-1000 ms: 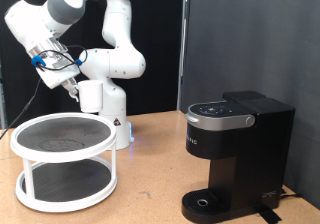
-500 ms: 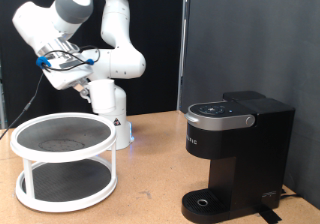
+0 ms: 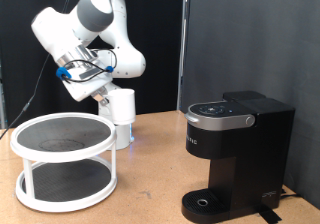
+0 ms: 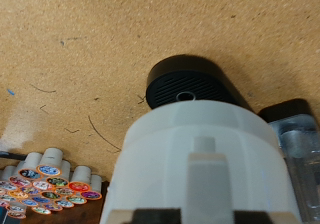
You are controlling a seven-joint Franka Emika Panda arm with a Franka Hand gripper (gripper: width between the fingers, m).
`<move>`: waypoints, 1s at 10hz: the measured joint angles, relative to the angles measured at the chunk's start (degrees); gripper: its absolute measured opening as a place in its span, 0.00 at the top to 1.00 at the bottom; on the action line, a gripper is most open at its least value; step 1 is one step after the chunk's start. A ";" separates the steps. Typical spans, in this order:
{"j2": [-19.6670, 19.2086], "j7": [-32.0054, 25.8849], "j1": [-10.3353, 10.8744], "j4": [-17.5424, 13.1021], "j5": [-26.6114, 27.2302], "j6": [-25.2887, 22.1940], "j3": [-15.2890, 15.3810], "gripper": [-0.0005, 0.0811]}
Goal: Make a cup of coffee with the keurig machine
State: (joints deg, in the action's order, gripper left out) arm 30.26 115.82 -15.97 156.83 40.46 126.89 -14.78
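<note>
My gripper (image 3: 110, 99) hangs high at the exterior view's left centre, shut on the white cup (image 3: 122, 106), which it holds in the air above the table. In the wrist view the cup (image 4: 200, 159) fills the foreground, with both fingers at the bottom edge. The black keurig machine (image 3: 235, 154) stands on the table at the exterior view's right, lid down, its round drip base (image 3: 207, 202) bare. The cup is well to the left of the machine and about level with its top. A round black ribbed part (image 4: 190, 82) shows beyond the cup in the wrist view.
A white two-tier round stand (image 3: 62, 159) with dark mesh shelves sits at the exterior view's left, below the gripper. Several coffee pods (image 4: 45, 182) with coloured lids are grouped on the wooden table (image 3: 150, 184). The robot's white base (image 3: 120, 134) stands behind the stand.
The arm has swung to the exterior view's right and slightly down, away from above the stand and towards the machine. The white cup now shows clearly under the hand.
</note>
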 joint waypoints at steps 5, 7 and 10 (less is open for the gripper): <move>-6.54 0.15 4.12 -3.33 5.17 4.70 3.30 0.99; -6.77 -0.06 4.13 -2.85 5.17 4.48 3.31 0.99; -10.79 0.63 4.17 -2.92 4.59 6.19 4.67 0.99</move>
State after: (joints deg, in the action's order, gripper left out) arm 19.47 116.44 -11.80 153.91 45.05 133.08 -10.11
